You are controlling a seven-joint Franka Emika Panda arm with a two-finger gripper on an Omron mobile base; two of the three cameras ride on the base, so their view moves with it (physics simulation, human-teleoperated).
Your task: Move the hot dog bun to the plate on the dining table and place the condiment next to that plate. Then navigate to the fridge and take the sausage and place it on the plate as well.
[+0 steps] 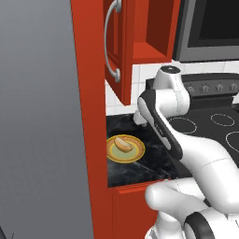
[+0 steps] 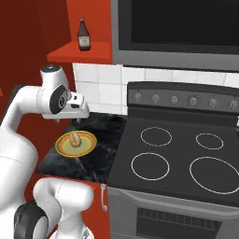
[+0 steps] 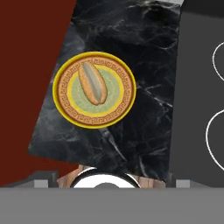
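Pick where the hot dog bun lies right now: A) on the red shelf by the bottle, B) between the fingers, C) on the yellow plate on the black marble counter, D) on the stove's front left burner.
C: the hot dog bun lies on the plate, left of the stove.

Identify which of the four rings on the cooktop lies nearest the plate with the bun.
The front-left ring: it sits closest to the counter edge beside the plate; the other three lie farther back or right.
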